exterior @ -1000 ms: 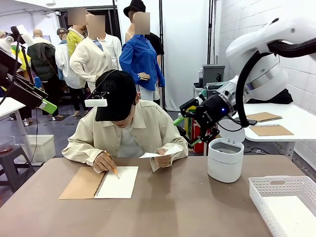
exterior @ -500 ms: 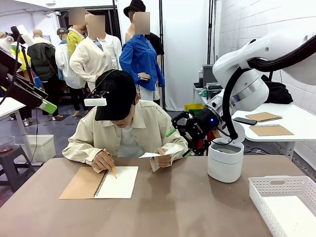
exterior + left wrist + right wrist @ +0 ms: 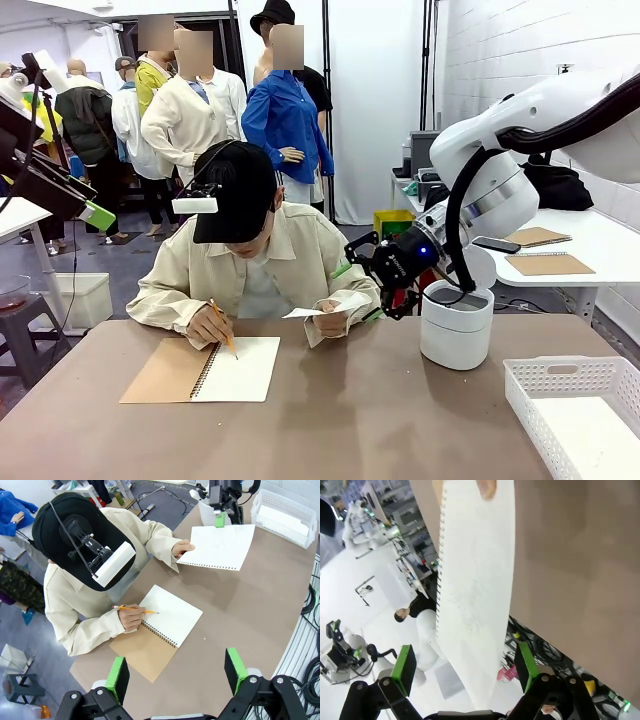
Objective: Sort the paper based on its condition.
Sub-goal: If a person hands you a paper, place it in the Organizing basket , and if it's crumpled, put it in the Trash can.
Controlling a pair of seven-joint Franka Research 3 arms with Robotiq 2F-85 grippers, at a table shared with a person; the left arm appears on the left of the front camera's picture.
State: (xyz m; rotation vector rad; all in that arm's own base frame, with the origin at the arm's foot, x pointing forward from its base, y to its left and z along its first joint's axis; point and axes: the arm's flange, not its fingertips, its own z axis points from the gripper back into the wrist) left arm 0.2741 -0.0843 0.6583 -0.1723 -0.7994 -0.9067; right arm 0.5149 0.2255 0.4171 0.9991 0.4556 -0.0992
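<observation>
A person at the far side holds up a flat white sheet of paper (image 3: 328, 308) in one hand (image 3: 184, 546). In the left wrist view the paper (image 3: 220, 545) shows a perforated edge. My right gripper (image 3: 360, 291) is open and sits right at the sheet's free edge. In the right wrist view the paper (image 3: 475, 595) runs down between its two green pads (image 3: 404, 669) without touching them. My left gripper (image 3: 176, 672) hangs high over the table's left end, open with nothing between its fingers.
The person's other hand writes with a pencil (image 3: 226, 338) in an open spiral notebook (image 3: 205, 370) with a brown cover. A white cylindrical bin (image 3: 456, 325) stands just under my right arm. A white latticed basket (image 3: 575, 410) with white sheets inside sits at the near right corner.
My right arm has swung left and down from above the bin to the edge of the held sheet. Its jaws stayed open. The person's hands have hardly moved.
</observation>
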